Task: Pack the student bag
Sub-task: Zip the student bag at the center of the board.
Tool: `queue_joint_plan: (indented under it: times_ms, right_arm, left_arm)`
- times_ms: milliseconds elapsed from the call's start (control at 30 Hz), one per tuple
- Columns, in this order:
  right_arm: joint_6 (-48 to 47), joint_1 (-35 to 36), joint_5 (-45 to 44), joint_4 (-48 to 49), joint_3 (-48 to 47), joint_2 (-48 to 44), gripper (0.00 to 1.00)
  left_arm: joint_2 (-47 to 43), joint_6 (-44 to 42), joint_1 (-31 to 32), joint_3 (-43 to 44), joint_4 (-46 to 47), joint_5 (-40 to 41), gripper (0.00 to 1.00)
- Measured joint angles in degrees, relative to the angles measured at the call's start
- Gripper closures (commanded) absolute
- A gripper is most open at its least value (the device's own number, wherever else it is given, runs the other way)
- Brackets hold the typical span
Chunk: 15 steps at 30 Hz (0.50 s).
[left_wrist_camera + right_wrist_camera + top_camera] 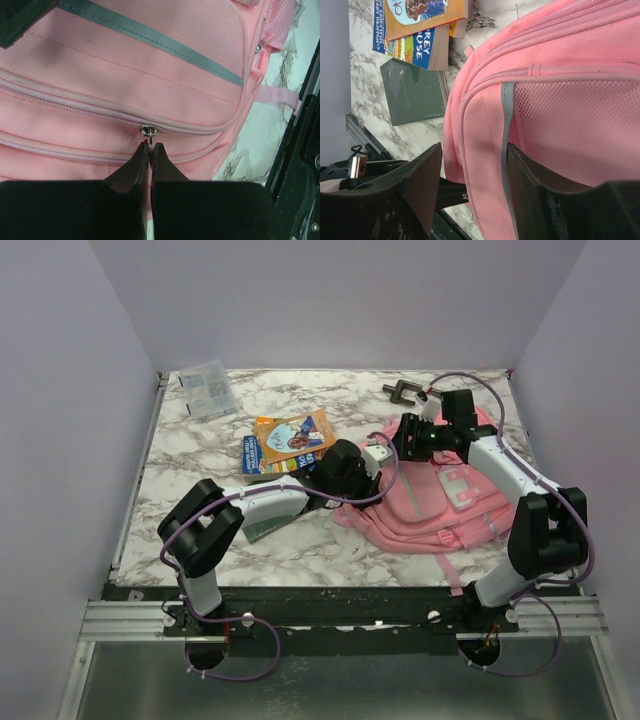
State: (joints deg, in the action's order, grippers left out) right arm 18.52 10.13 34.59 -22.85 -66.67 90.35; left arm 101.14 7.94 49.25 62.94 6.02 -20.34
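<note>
The bag (pixel 440 502) lies flat on the surface (pixel 190 472), right side. The left claw (pixel 150 146), pinched shut, has its tips at the zip ring (pixel 148 131) (likely to pull it open). The right claw (pixel 474 152) straddles the bag's edge, jaws wide, probably bracing it.

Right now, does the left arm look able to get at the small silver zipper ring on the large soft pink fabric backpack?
Likely yes: the left gripper, shut, has its tips right beside the zipper ring on the pink backpack, with nothing in between.
</note>
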Motion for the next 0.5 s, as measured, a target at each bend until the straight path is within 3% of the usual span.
queue_joint_plan:
  times_ms: [200,267,500]
  right_arm:
    - [1.6,0.0,2.7,2.1,0.9,3.0,0.37]
    - [1.6,0.0,2.5,2.2,0.8,3.1,0.40]
    - [1.7,0.0,3.7,2.7,0.7,3.7,0.80]
  left_arm:
    - [0.0,0.2,0.0,0.0,0.1,-0.1,1.00]
    - [0.0,0.2,0.0,-0.1,0.2,-0.1,1.00]
    - [0.0,0.3,0.0,-0.2,0.3,-0.1,1.00]
